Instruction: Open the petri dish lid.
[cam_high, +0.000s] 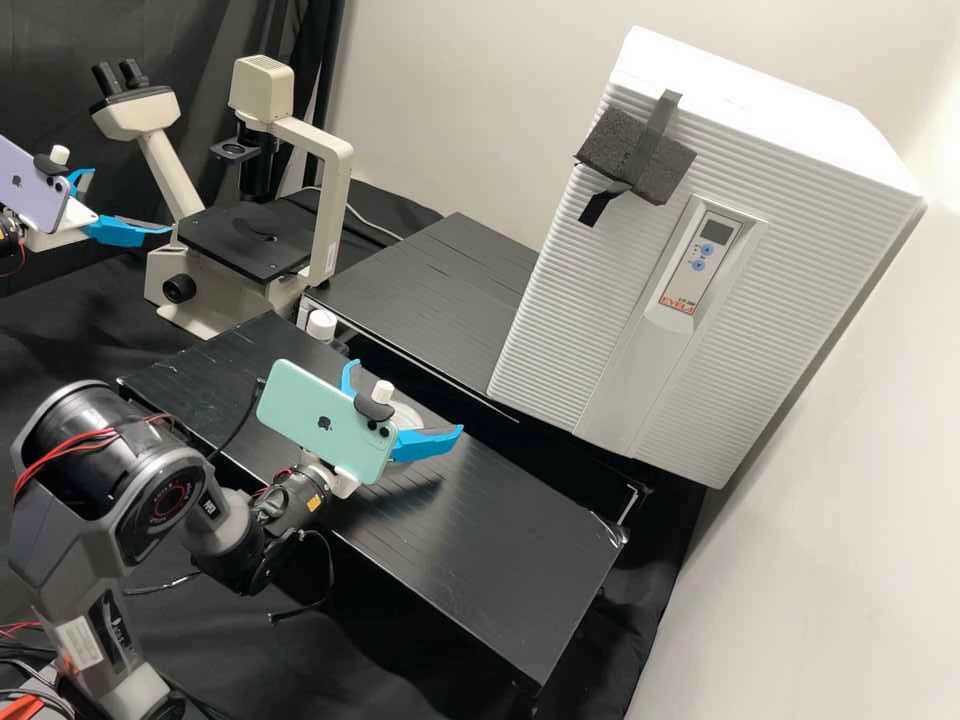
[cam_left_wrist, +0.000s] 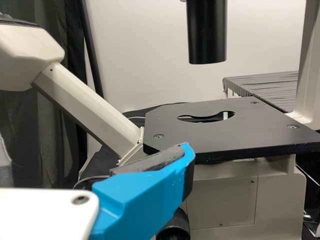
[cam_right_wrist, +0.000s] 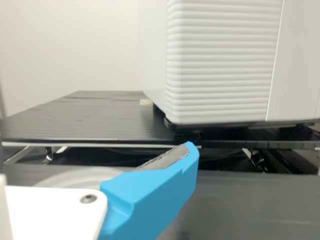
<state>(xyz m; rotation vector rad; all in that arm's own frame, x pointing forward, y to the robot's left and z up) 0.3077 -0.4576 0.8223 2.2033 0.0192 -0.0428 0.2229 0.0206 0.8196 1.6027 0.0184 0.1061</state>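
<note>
2 level: left gripper (cam_high: 130, 200), right gripper (cam_high: 407, 395) near petri dish (cam_right_wrist: 77, 177) | fingers (cam_high: 425, 444) spread wide, empty

In the high view, light is brightest on the wall (cam_high: 935, 140) at the right, which glares nearly white toward the edge. The top of the white box (cam_high: 760, 110) is bright, its ribbed front greyer. Soft shadows and thin glints lie on the black surface (cam_high: 500, 560); the curtain (cam_high: 90, 50) sinks into gloom. The left wrist view has an evenly lit wall and shade beneath the microscope's plate (cam_left_wrist: 240, 137). In the right wrist view, pale sheen crosses the shelf (cam_right_wrist: 95, 115), with deep shadow under it.
</note>
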